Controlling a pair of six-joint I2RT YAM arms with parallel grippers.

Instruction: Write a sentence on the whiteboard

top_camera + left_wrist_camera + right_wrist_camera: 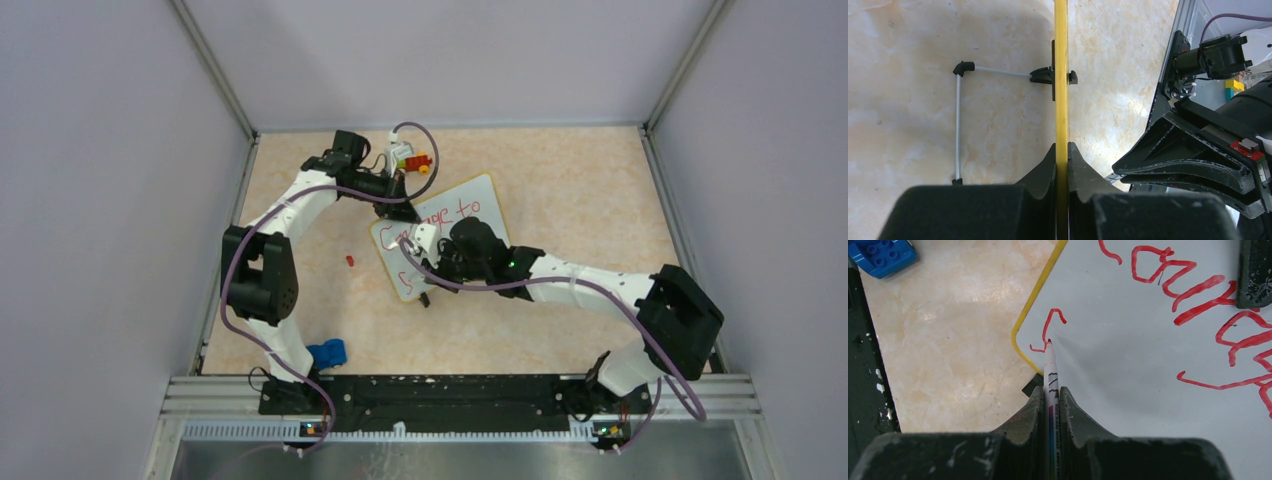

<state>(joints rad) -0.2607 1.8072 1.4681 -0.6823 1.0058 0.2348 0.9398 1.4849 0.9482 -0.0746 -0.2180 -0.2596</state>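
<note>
Nearest the arm bases, a blue block (327,353) lies on the table (560,190), well apart from the whiteboard (1128,370) on its near-left side. The whiteboard sits askew around the middle of the table; it is propped at a tilt, not lying flat.

At the whiteboard's near-left corner, the right gripper (1050,390) reaches in from the right. Its jaws are narrowed tight on a marker (1050,360). The marker's red tip touches the white surface just inside the rim, which looks yellow in the wrist views. The tip rests at the lower end of a single S-shaped red stroke.

Further across the whiteboard runs the sentence (1198,299), in red handwriting. From above, its upper line reads roughly "Courage to", and the right arm hides part of it. The S-shaped stroke is all that shows of a lower line.

A small red piece (349,260) lies on the table to the left of the whiteboard, near it but not touching.

At the whiteboard's far-left edge, the left gripper (1061,150) is pinched firmly on the rim, one finger on each face. Its wrist camera sees the whiteboard edge-on. Beyond the fingers a black clip sits on that rim, and a thin wire bracket (958,125) runs out from it over the table.

Beyond the whiteboard's far edge stands a small cluster of toy blocks (412,158), white, yellow and red.
</note>
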